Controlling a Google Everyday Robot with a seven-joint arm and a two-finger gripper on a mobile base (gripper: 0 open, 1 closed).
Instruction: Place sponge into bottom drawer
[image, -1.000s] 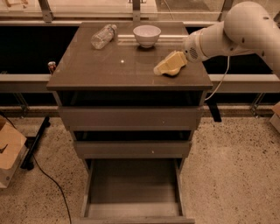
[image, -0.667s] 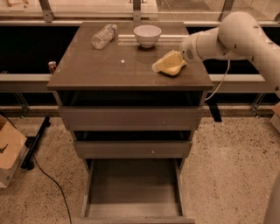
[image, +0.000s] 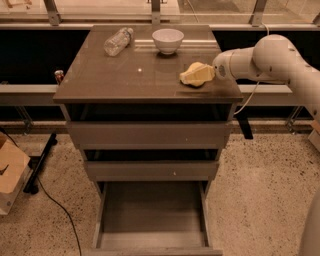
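Observation:
The pale-yellow sponge (image: 195, 74) is at the right side of the cabinet top (image: 125, 75), tilted, at or just above the surface. My gripper (image: 209, 73) reaches in from the right on the white arm and is open at the sponge's right end. The bottom drawer (image: 150, 215) is pulled open below, a wide shallow tray with a bare floor. The two drawers above it show flat fronts.
A white bowl (image: 167, 40) and a clear plastic bottle (image: 118, 41) lying on its side are at the back of the cabinet top. A cardboard box (image: 10, 170) and a black cable (image: 55, 205) are on the floor at left. A railing runs behind.
The gripper has shifted slightly over the right side of the cabinet top. The drawers have not moved.

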